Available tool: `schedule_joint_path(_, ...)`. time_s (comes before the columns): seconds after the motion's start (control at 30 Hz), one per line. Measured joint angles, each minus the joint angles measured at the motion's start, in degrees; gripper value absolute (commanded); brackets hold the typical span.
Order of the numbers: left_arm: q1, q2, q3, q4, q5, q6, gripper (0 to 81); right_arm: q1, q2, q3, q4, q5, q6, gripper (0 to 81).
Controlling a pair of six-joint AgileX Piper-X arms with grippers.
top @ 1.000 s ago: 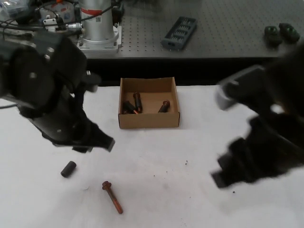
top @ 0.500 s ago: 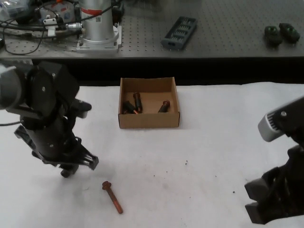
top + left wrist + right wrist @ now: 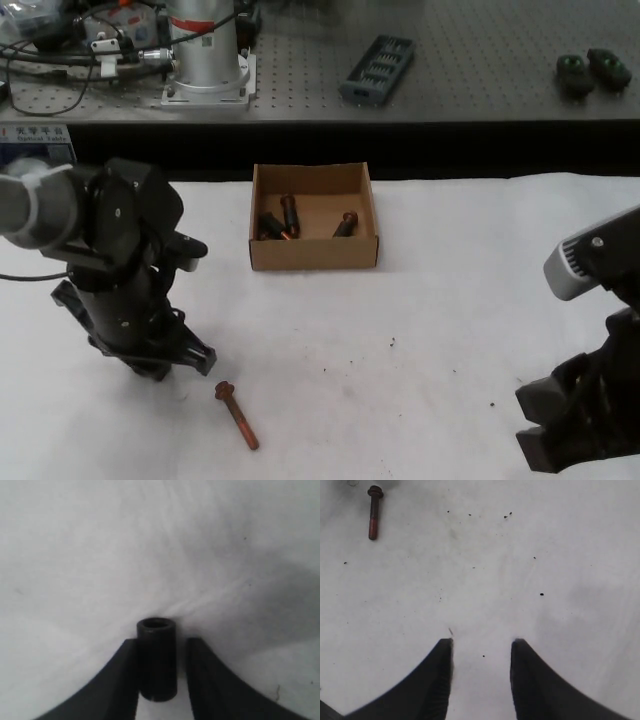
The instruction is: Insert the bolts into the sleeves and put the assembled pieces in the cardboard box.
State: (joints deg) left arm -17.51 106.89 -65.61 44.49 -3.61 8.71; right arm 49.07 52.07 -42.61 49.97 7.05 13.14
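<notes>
A black sleeve (image 3: pixel 157 665) lies on the white cloth between the fingers of my left gripper (image 3: pixel 162 645). One finger (image 3: pixel 125 680) touches it and a thin gap shows at the other, so the gripper is open around it. In the high view the left arm (image 3: pixel 120 270) stands low over that spot and hides the sleeve. A rusty bolt (image 3: pixel 236 414) lies on the cloth just right of that arm, also in the right wrist view (image 3: pixel 373 512). My right gripper (image 3: pixel 482 642) hangs open over bare cloth at the near right (image 3: pixel 560 430). The cardboard box (image 3: pixel 313 255) holds several assembled pieces.
The white cloth (image 3: pixel 420 320) covers the bench between the arms. Behind it a dark perforated table carries a metal post (image 3: pixel 205 45), cables, a blue-grey rack (image 3: pixel 377 66) and two small black parts (image 3: pixel 592 70).
The left arm came down and toward the bolt, and now covers the sleeve in the high view. The right arm drew back to the near right corner and has since held still.
</notes>
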Motion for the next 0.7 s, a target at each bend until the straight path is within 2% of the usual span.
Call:
schedule_joint_path(0.03,0.0,0.0,-0.11,0.12,0.18,-0.54,0.9,0.0,0.0,0.0,0.0,0.0,0.0,28.6)
schedule_joint_path(0.13,0.0,0.0,-0.69,0.73,2.7,-3.21,0.4,0.0,0.0,0.0,0.0,0.0,0.0,28.6)
schedule_joint_path(0.4,-0.29,-8.08,-1.46,0.41,21.26,-22.9,0.3,0.0,0.0,0.0,-0.39,0.15,0.0,28.6)
schedule_joint_path(0.53,-1.85,-12.61,-1.83,-1.01,25.13,-29.81,0.3,0.0,0.0,0.0,-0.95,1.36,0.0,28.6)
schedule_joint_path(0.6,-4.19,-14.44,-1.95,-3.1,27.57,-34.2,0.3,0.0,0.0,0.0,-0.95,3.29,0.0,28.6)
schedule_joint_path(0.7,-8.92,-13.5,-1.95,-6.58,35.03,-44.32,0.3,0.0,0.0,0.0,-0.95,6.34,0.0,28.6)
